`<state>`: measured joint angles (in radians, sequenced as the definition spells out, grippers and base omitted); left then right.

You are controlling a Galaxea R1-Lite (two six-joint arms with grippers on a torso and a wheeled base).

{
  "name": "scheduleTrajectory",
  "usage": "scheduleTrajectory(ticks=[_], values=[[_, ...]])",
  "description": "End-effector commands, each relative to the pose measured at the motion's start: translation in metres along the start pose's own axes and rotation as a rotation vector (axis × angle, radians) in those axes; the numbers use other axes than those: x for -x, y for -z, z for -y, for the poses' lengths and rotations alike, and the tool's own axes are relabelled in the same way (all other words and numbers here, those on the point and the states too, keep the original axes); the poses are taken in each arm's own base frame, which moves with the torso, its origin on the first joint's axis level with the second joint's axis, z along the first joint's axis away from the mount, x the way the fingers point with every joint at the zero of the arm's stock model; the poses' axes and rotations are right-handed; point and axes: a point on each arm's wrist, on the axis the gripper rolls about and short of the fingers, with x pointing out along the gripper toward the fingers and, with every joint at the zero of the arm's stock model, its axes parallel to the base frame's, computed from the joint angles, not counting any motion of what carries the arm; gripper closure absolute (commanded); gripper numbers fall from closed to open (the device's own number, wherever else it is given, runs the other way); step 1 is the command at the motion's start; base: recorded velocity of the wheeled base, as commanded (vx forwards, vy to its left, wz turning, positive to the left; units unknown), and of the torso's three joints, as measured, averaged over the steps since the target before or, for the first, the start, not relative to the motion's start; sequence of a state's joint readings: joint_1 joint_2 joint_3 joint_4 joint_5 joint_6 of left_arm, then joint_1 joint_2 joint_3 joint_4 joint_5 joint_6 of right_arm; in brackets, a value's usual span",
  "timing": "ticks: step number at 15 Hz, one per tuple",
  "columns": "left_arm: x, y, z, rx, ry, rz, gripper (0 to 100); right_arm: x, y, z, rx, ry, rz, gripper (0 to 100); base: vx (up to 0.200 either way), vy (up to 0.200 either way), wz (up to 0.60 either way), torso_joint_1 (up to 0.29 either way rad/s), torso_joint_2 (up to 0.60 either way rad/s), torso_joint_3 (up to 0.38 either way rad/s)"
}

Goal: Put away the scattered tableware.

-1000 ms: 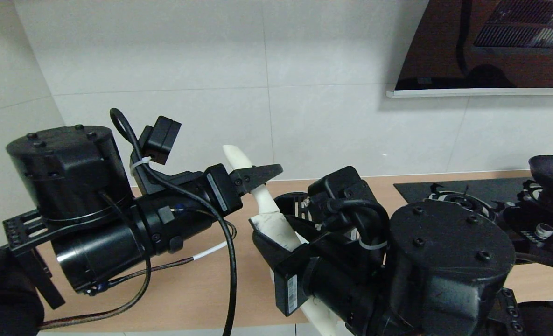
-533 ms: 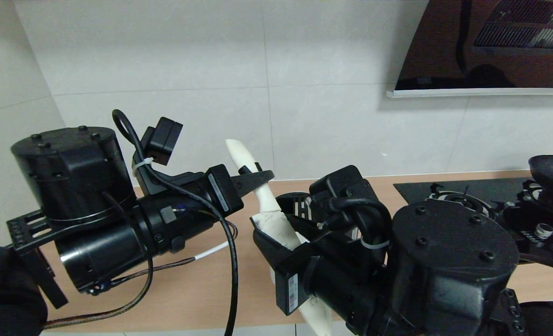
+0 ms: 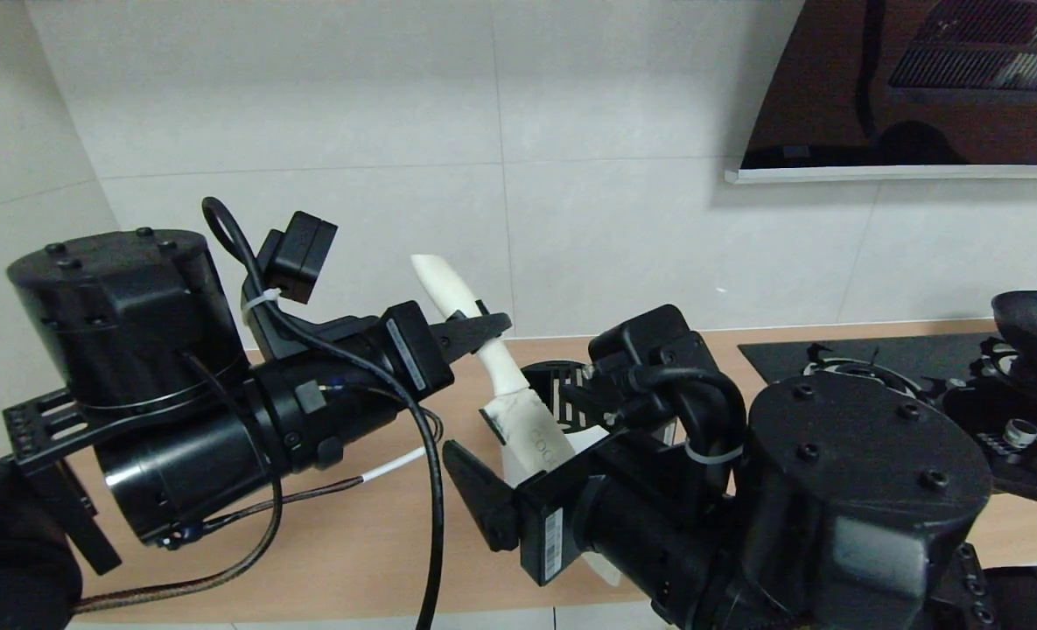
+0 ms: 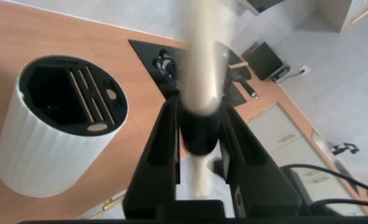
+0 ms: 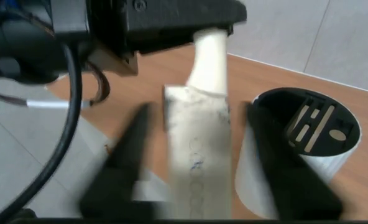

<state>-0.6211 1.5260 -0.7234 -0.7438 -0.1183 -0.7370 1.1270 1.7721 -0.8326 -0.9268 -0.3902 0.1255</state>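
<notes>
Knife up in the air in the head view: the white knife (image 3: 527,429) stands tilted, its handle end pinched between the left gripper (image 3: 483,331) jaws, which are closed tight on it, the blade end slanting down from there. The right gripper (image 3: 518,433) sits lower with its jaws spread wide, the blade between them and clear of the one finger that shows. Just beyond those open jaws stands the white ribbed holder (image 3: 546,372) on the wooden counter (image 3: 352,542), with the hob (image 3: 921,367) farther off to the right. Over to the left wrist view: the left gripper (image 4: 199,140) clamps the knife (image 4: 202,74) from both sides, the handle poking out past the fingertips, and the holder (image 4: 53,137) stands off to one side of the jaws. Now the right wrist view: the right gripper (image 5: 197,111) is wide open, the scuffed blade (image 5: 196,155) centred in the gap and touching neither finger, the left gripper (image 5: 165,25) gripping the handle just beyond, and the holder (image 5: 302,143) standing past one finger.
</notes>
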Motion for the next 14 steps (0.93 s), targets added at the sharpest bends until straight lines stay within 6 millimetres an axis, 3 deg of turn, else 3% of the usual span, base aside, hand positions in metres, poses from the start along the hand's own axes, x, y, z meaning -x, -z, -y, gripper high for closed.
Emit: scheduleTrajectory(ticks=[1, 5, 6, 9, 10, 12, 14], values=[[0.003, -0.003, 0.003, -0.001, 0.011, 0.012, 100, 0.001, -0.002, 0.000, -0.002, 0.000, 0.003, 0, 0.000, 0.000, 0.00, 0.000, 0.00, 0.000], [0.002, -0.009, 0.007, -0.003, -0.012, 0.046, 100, 0.011, -0.014, 0.010, -0.010, 0.018, 0.034, 0, 0.000, 0.000, 0.00, 0.000, 0.00, 0.000], [0.005, -0.023, 0.018, -0.008, -0.053, 0.104, 100, 0.025, -0.039, 0.034, -0.024, 0.074, 0.095, 0, 0.000, 0.000, 0.00, 0.000, 0.00, 0.000], [0.015, -0.054, 0.045, -0.084, -0.118, 0.191, 100, 0.050, -0.066, 0.099, -0.010, 0.263, 0.076, 0, 0.000, 0.000, 0.00, 0.000, 0.00, 0.000], [0.014, -0.058, 0.048, -0.118, -0.134, 0.211, 100, 0.054, -0.068, 0.110, -0.010, 0.284, 0.068, 0, 0.000, 0.000, 0.00, 0.000, 0.00, 0.000], [0.006, -0.065, 0.050, -0.304, -0.229, 0.268, 100, 0.066, -0.059, 0.150, -0.007, 0.363, -0.004, 0, 0.000, 0.000, 0.00, 0.000, 0.00, 0.000], [0.001, -0.066, 0.049, -0.369, -0.259, 0.287, 100, 0.065, -0.051, 0.163, -0.026, 0.395, -0.034, 0, 0.000, 0.000, 0.00, 0.000, 0.00, 0.000]])
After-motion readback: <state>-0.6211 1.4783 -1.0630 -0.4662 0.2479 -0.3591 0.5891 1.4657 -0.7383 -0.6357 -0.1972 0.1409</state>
